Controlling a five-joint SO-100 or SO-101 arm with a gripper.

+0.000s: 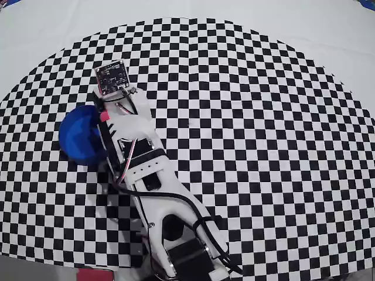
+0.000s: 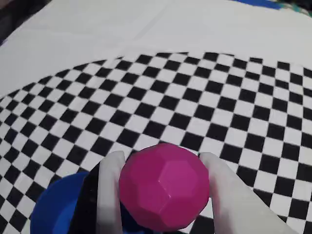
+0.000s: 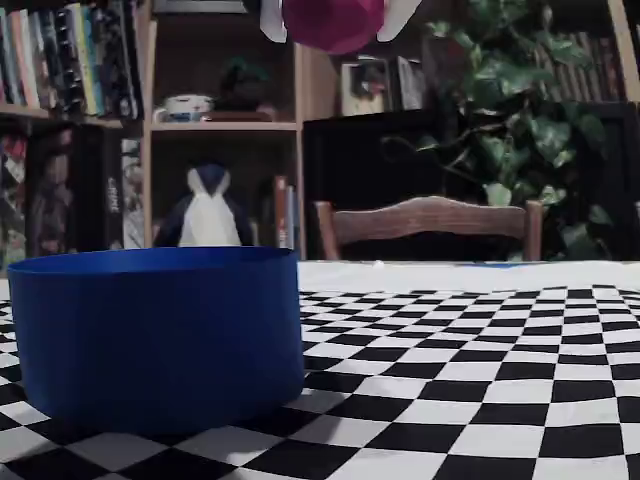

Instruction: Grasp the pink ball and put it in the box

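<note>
The pink ball is a faceted magenta sphere held between my two white fingers. My gripper is shut on it. In the fixed view the ball hangs high at the top edge, above and a little right of the blue box. In the wrist view the box lies below and left of the ball. In the overhead view the box sits at the left, partly under the arm; the ball is mostly hidden there by the gripper.
The checkered mat covers the table, with white cloth beyond it. The arm's base stands at the mat's near edge. A chair, shelves and a plant stand behind the table.
</note>
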